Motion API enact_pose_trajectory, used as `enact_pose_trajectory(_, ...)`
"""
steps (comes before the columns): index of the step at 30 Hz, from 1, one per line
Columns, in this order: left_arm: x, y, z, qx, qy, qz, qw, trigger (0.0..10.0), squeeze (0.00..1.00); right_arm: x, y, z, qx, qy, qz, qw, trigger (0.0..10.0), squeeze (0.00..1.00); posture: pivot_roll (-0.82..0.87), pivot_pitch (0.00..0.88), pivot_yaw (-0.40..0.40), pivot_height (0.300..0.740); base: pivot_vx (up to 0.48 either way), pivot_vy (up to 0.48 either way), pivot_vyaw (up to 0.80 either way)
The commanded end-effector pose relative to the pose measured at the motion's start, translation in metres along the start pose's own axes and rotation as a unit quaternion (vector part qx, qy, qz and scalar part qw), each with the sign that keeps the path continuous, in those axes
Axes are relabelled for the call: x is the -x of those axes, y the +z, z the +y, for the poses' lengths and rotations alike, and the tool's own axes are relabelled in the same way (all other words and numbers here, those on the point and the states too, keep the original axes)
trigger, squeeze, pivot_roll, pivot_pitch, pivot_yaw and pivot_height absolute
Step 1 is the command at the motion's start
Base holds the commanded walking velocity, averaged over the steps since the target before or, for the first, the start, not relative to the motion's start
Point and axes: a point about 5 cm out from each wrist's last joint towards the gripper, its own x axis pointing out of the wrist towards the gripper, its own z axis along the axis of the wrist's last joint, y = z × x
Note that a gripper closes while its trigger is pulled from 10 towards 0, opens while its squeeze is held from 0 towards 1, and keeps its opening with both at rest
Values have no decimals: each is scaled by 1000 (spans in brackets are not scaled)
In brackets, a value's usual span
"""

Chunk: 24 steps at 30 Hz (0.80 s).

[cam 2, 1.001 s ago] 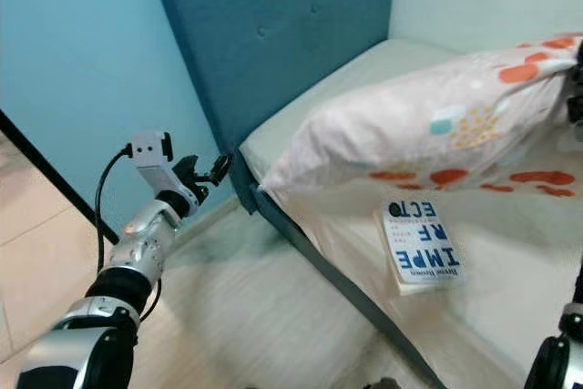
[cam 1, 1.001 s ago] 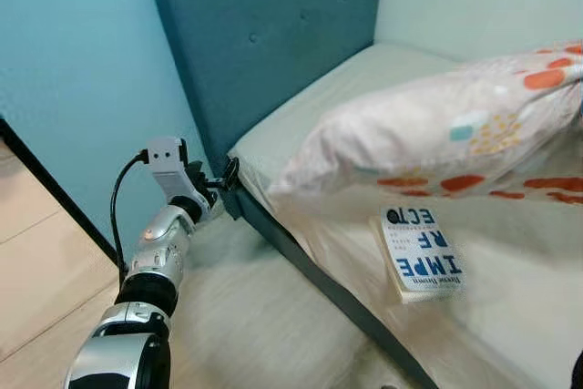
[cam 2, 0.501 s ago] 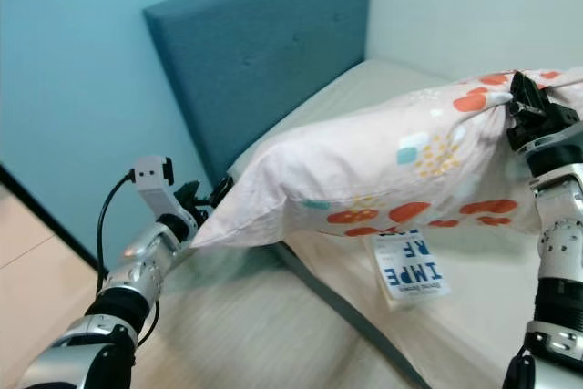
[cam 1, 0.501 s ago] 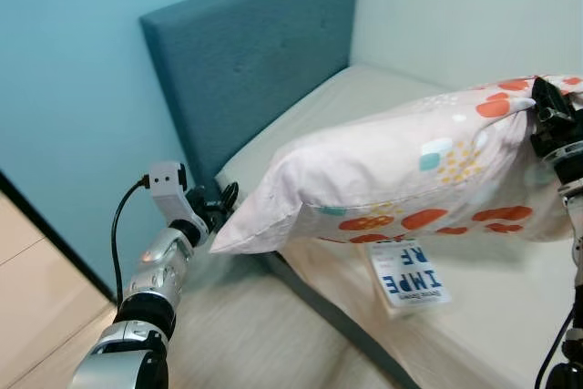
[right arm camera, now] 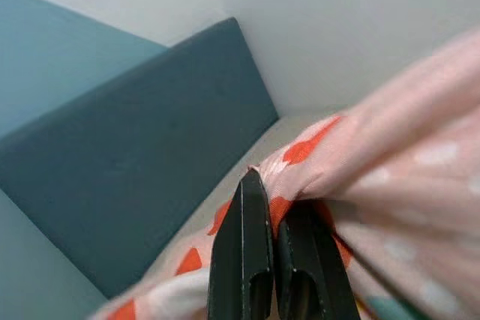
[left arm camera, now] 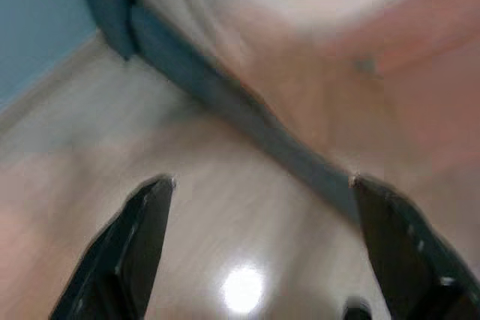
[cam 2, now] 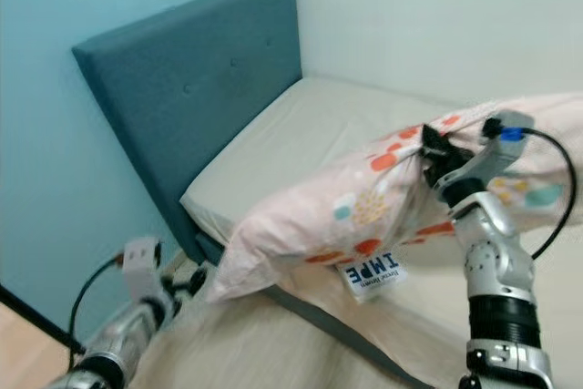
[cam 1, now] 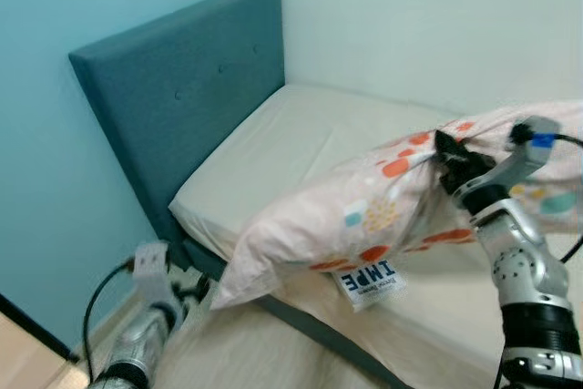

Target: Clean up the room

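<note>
Since a second ago the pillow point(cam 1: 383, 216) has swung round over the mattress point(cam 1: 301, 148), and its low corner, which half a second ago lay at the left gripper point(left arm camera: 259, 207), now hangs free past the bed's front edge. That left gripper has dropped low beside the bed frame point(cam 1: 291, 316), its fingers spread wide apart over the floor point(left arm camera: 210, 207) and grasping nothing. The right gripper point(right arm camera: 271, 256) is clenched on a bunched fold of the pillow near its middle, carrying it above the front edge of the mattress, well short of the headboard point(cam 1: 182, 116).

A book point(cam 1: 369, 280) lies under the pillow at the mattress's front edge.

The likely risks: with only one pinch on a fold of cloth, the heavy drooping end may pull the fabric out of the fingers and drop the pillow to the floor. The trailing corner could also sweep the book off the edge as the pillow travels toward the headboard.
</note>
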Motion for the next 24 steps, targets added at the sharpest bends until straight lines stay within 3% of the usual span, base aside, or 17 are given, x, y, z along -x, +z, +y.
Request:
enact_pose_trajectory(1,10,-21,15,-10,28,44,999,10000,0,-6,18,18,20,38,-49,998,0,0,17,0,21,739,0,0,800)
enact_pose_trajectory(5,19,-45,21,-8,43,86,995,10000,0,-6,20,22,21,45,-57,997,0,0,11,0,23,739,0,0,795)
enact_pose_trajectory(12,27,-66,21,-18,40,124,991,10000,0,-3,28,21,18,40,-80,996,0,0,1,0,30,739,0,0,799)
enact_pose_trajectory(18,29,-71,19,-21,34,134,990,10000,0,-3,30,20,20,37,-84,996,0,0,2,0,28,739,0,0,796)
enact_pose_trajectory(24,30,-74,18,-19,35,140,989,10000,0,-4,23,26,19,46,-74,996,0,0,3,0,24,739,0,-399,797)
